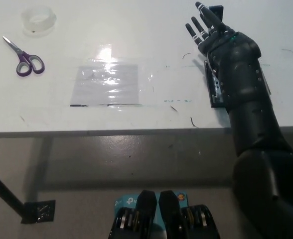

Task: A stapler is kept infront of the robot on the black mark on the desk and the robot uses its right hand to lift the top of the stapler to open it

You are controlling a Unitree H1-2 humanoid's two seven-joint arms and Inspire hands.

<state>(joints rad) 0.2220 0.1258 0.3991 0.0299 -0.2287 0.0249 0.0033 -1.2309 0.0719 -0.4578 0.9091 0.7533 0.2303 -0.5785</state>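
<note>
One black right hand (221,42) hovers with fingers spread and holding a black object, right above the stapler (215,89), which lies on the table (136,30) near its front edge, partly hidden under the wrist. Scissors (22,59) and tape roll (38,21) sit well apart.

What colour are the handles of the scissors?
Purple, seen in the head view on the scissors.

We see a smooth white worktop (136,30) with a glossy clear film patch (106,83) catching glare. The scissors (19,56) have metal blades and purple plastic handles. The tape roll (38,20) looks translucent plastic. The right hand (221,42) is matt black, the stapler (214,89) beneath it black too.
</note>
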